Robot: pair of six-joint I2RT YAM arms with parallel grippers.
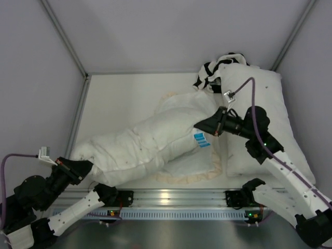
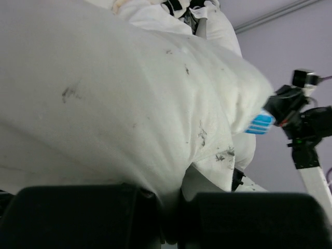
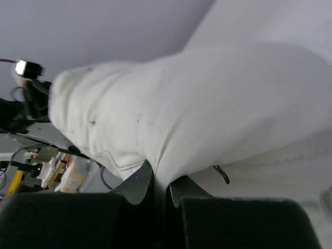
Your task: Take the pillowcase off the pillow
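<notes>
One speckled pillow [image 1: 145, 142] slung between two shut grippers, above the pillowcase [image 1: 194, 168].
Pillow looks light and squashy, sagging mid-span. Pillowcase lies on the table [image 1: 119, 104] under it, cream face up, limp; its frill [image 1: 181, 180] seems the easiest hold. Left gripper [image 1: 84, 167] and right gripper [image 1: 198, 125] each pinch pillow fabric at opposite ends.

The pillow [image 1: 150, 140] — white, plump, dark-specked, with a blue tag — stretches diagonally from near-left to centre, lying over the flattened cream pillowcase [image 1: 194, 167], whose ruffled frill shows beneath.
</notes>
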